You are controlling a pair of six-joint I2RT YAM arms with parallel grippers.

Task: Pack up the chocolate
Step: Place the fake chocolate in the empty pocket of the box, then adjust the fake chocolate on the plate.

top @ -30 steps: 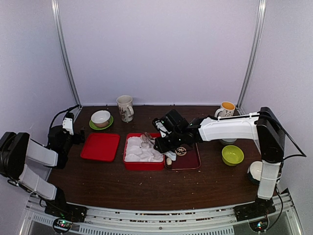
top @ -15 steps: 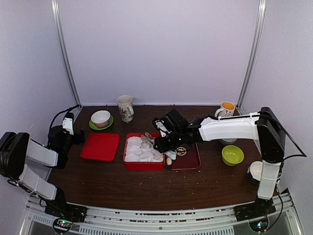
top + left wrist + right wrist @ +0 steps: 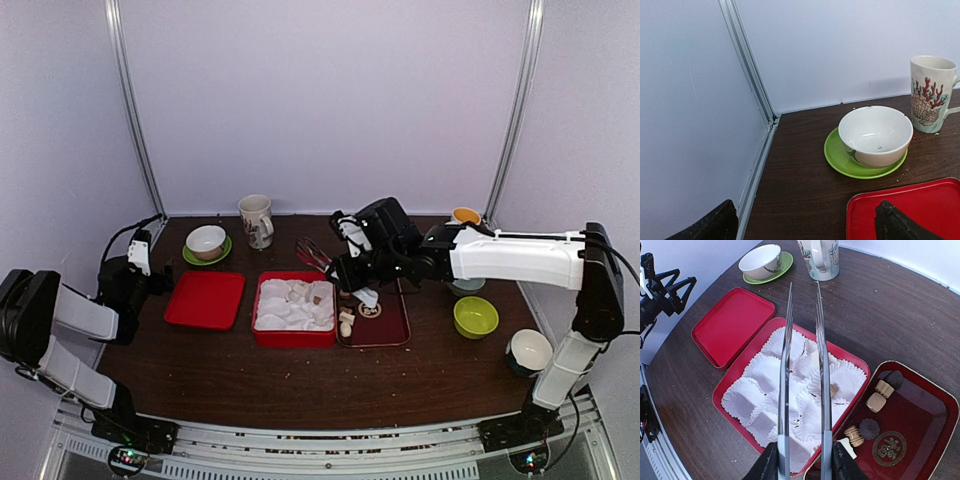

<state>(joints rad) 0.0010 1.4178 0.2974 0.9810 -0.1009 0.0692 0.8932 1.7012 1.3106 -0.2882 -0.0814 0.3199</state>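
Chocolate: small bite-sized pieces in brown, tan, cream and dark (image 3: 875,402), about six sitting on the glossy dark red tray (image 3: 920,430), plus two that I can make out already in paper cups in the box
Box: red rectangular box (image 3: 745,366) lined with frilly white paper cups, right up against the tray's left side, most cups empty
Tongs: long metal tongs (image 3: 821,365), blades apart with nothing pinched between them, tips out over the far edge of the box
Right gripper (image 3: 802,465): clamped on the handle end of the tongs
Left gripper (image 3: 805,210): jaws wide, holding nothing, parked by the flat red lid (image 3: 732,325)
Progress: early I'd say, roughly a quarter packed, the whole tray lot left to move
Change from a second ago: tongs were dipped down into the box, now they're lifted clear and the right arm has swung back toward the tray, left arm hasn't budged
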